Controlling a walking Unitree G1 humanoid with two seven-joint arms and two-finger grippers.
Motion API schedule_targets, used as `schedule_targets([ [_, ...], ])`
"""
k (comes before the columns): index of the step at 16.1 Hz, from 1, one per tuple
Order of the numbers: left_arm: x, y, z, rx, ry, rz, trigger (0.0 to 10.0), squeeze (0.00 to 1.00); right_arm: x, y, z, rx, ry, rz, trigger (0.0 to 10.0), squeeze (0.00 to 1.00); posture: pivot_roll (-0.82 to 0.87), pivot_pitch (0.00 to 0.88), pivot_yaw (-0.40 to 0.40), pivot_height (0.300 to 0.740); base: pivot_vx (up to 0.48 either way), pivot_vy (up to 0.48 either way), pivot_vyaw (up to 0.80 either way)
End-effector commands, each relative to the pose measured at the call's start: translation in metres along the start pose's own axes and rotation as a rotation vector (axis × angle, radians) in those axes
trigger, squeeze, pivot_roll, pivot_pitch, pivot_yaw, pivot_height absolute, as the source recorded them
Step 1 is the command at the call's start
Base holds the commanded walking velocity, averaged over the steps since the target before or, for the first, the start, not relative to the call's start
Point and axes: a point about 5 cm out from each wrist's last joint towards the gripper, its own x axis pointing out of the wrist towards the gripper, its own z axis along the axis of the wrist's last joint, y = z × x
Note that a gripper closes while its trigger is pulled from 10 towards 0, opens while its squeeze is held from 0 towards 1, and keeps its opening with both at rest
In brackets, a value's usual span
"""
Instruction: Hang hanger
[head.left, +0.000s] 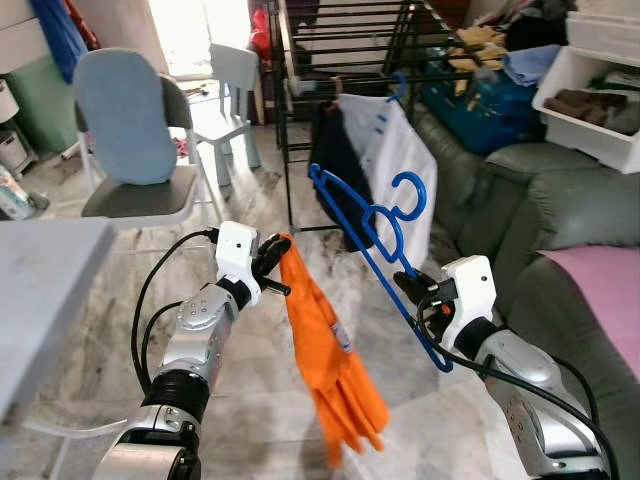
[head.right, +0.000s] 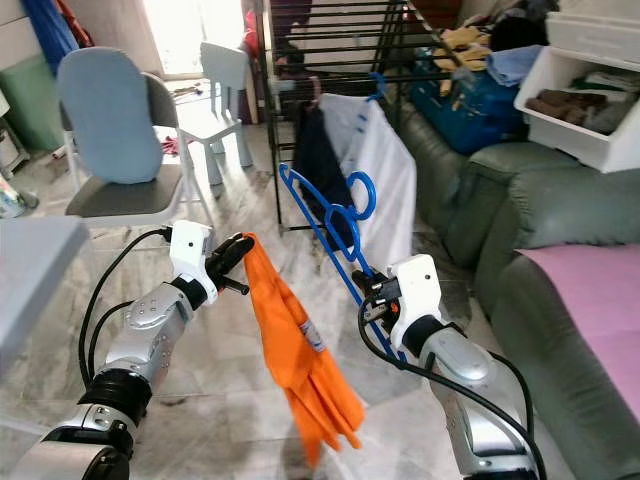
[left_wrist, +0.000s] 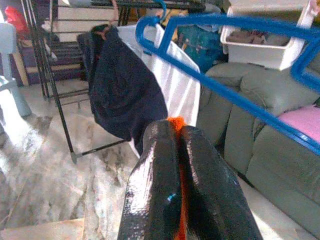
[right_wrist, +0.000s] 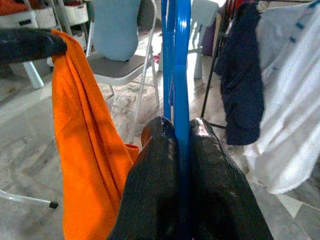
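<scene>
Two risks judged: left gripper (head.left: 272, 262) jaws clamped on orange garment (head.left: 325, 350), right gripper (head.left: 410, 288) jaws on blue hanger (head.left: 370, 245), liable to slip or snag the drying rack (head.left: 340, 60).

Glossy blue plastic hanger (head.left: 372, 232), matt orange cloth (head.left: 325, 350), polished marble floor (head.left: 250, 400).

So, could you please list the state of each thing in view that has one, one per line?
Blue plastic hanger: bare, held tilted in the air, not yet on the rack.
Orange cloth garment: pinched at its top, dangling free.
Left gripper: shut on the garment.
Right gripper: shut on the hanger.
Black metal drying rack: standing open.
White shirt: hanging on the rack.
Dark garment: hanging beside it.
</scene>
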Motion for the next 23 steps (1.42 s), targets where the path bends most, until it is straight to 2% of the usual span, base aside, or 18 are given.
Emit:
schedule_targets([
  [1, -0.002, 0.004, 0.005, 0.008, -0.019, 0.008, 10.0, 0.0, 0.004, 0.003, 0.006, -0.013, -0.019, 0.019, 10.0, 0.0, -0.19, 0.0, 0.032, 0.74, 0.0, 0.439, 0.0],
  [3, -0.003, 0.006, 0.006, 0.013, -0.019, 0.016, 10.0, 0.0, 0.006, 0.003, 0.006, -0.016, -0.02, 0.021, 10.0, 0.0, -0.19, 0.0, 0.025, 0.74, 0.0, 0.337, 0.0],
  [7, -0.003, 0.006, 0.007, 0.022, -0.023, 0.017, 10.0, 0.0, 0.008, 0.002, 0.006, -0.018, -0.022, 0.023, 10.0, 0.0, -0.18, 0.0, 0.024, 0.74, 0.0, 0.0, 0.0],
  [14, -0.004, -0.001, 0.012, 0.014, -0.059, -0.038, 10.0, 0.0, 0.012, 0.001, 0.005, -0.022, -0.025, 0.013, 10.0, 0.0, -0.17, 0.0, 0.033, 0.74, 0.0, 0.0, 0.0],
  [16, -0.007, -0.006, 0.008, -0.019, -0.04, -0.081, 10.0, 0.0, 0.011, 0.001, 0.006, -0.042, -0.016, 0.018, 10.0, 0.0, -0.17, 0.0, 0.027, 0.74, 0.0, 0.0, 0.0],
  [18, -0.012, -0.012, 0.002, -0.048, -0.018, -0.108, 10.0, 0.0, 0.007, -0.004, 0.001, -0.119, 0.065, 0.028, 10.0, 0.0, -0.16, 0.0, 0.018, 0.74, 0.0, 0.0, 0.0],
  [20, -0.016, -0.013, -0.004, -0.167, -0.023, -0.028, 10.0, 0.0, -0.004, -0.016, -0.007, -0.154, 0.148, 0.037, 10.0, 0.0, -0.16, 0.0, 0.012, 0.74, 0.0, 0.0, 0.0],
  [21, -0.016, -0.016, -0.006, -0.218, -0.026, -0.006, 10.0, 0.0, -0.006, -0.02, -0.007, -0.157, 0.156, 0.022, 10.0, 0.0, -0.16, 0.0, 0.017, 0.74, 0.0, 0.0, 0.0],
  [22, -0.015, -0.019, -0.008, -0.247, -0.026, 0.007, 10.0, 0.0, -0.006, -0.023, -0.006, -0.159, 0.156, 0.013, 10.0, 0.0, -0.17, 0.0, 0.02, 0.74, 0.0, 0.0, 0.0],
  [23, -0.013, -0.028, -0.008, -0.273, -0.028, -0.005, 10.0, 0.0, -0.006, -0.024, -0.006, -0.163, 0.174, 0.016, 10.0, 0.0, -0.17, 0.0, 0.026, 0.74, 0.0, 0.0, 0.0],
])
